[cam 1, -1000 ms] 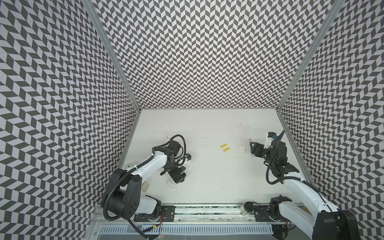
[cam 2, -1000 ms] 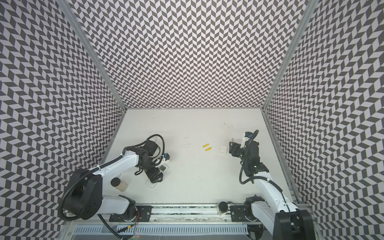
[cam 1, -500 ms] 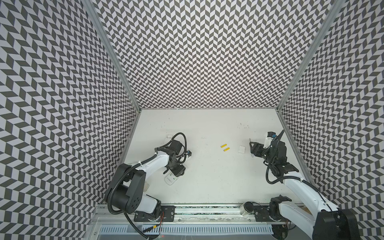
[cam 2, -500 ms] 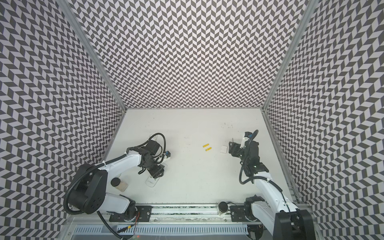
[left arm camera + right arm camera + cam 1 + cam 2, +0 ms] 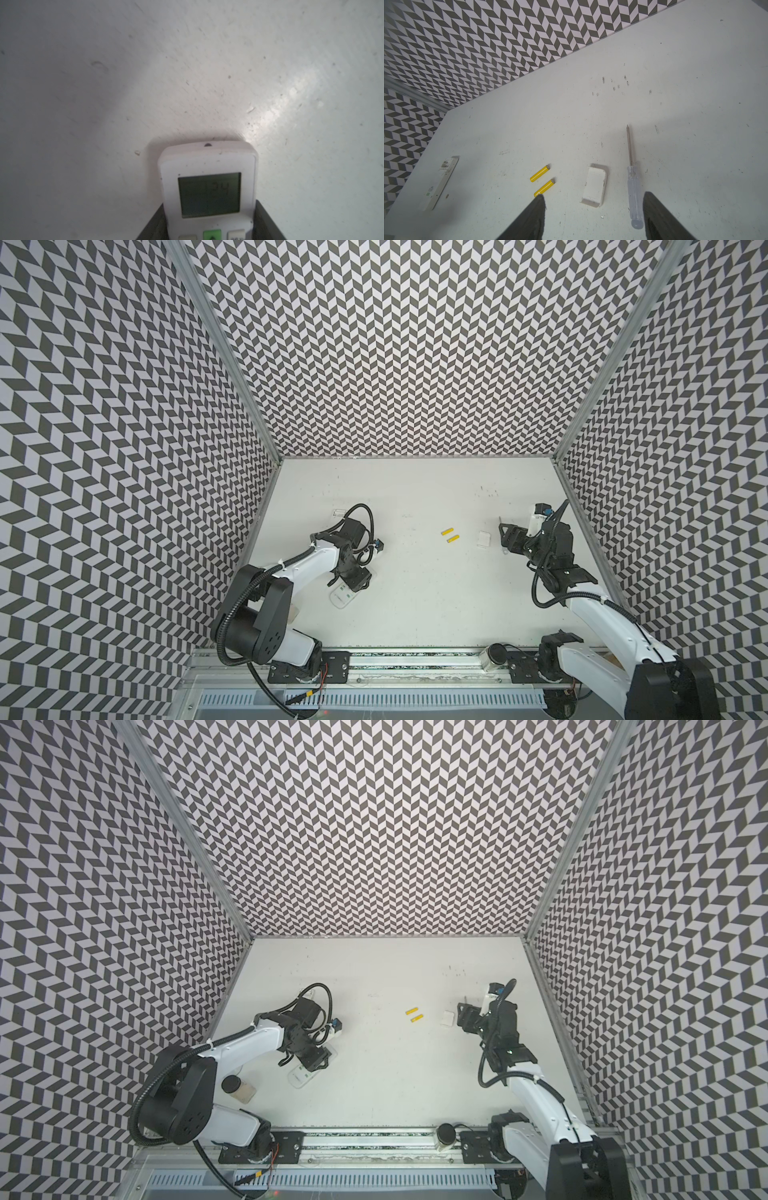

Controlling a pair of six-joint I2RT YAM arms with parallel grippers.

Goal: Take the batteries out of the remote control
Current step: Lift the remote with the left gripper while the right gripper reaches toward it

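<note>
A white remote control (image 5: 208, 187) with a grey display lies face up on the table at the front left (image 5: 343, 594) (image 5: 302, 1075). My left gripper (image 5: 209, 207) (image 5: 356, 578) (image 5: 314, 1058) is shut on it, a dark finger against each long side. Two yellow batteries (image 5: 450, 534) (image 5: 414, 1014) (image 5: 539, 173) lie side by side mid-table, the nearer battery (image 5: 544, 187) partly behind a finger. My right gripper (image 5: 594, 196) (image 5: 502, 538) (image 5: 459, 1016) hovers open at the right, holding nothing.
Under the right gripper lie a white battery cover (image 5: 594, 188) (image 5: 484, 539) and a clear-handled screwdriver (image 5: 634, 187). A second white remote (image 5: 440, 182) (image 5: 339, 513) lies by the left wall. One jar (image 5: 239, 1088) stands beside the left arm's base, another jar (image 5: 494, 657) on the front rail.
The left gripper's jaws have narrowed onto the remote's sides and the left arm has shifted slightly over it. The right arm has not moved.
</note>
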